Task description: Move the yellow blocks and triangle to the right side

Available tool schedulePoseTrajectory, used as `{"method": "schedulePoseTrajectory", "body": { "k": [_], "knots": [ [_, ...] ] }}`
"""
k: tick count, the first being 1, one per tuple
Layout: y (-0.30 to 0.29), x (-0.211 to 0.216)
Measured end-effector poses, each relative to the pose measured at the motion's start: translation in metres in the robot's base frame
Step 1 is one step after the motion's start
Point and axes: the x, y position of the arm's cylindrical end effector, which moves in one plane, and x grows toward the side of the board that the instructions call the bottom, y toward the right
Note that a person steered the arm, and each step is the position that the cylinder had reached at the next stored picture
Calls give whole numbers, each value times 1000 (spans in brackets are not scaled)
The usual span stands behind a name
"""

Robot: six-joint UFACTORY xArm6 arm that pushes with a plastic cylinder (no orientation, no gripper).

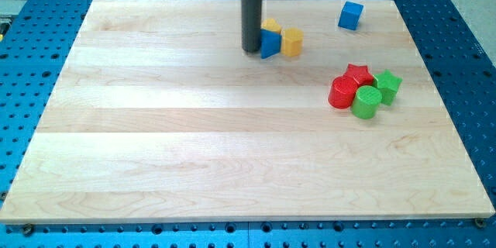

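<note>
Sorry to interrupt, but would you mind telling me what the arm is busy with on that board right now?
My tip is against the view's left side of the blue triangle, which sits bunched with two yellow blocks, one partly hidden behind the triangle. That group lies near the view's top, about mid-board, so it is not yet on the right side. A blue cube stands apart toward the top right. Two red and two green blocks cluster at the view's right, untouched.
</note>
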Motion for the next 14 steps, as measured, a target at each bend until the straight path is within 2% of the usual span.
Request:
{"method": "schedulePoseTrajectory", "body": {
  "k": [1,4,5,7,8,9,10,13,14],
  "knots": [
    [-30,20],
    [80,15],
    [80,-13],
    [115,-23],
    [70,-1],
    [-16,5],
    [-22,-6],
    [29,-43],
    [11,-43]
  ]
}}
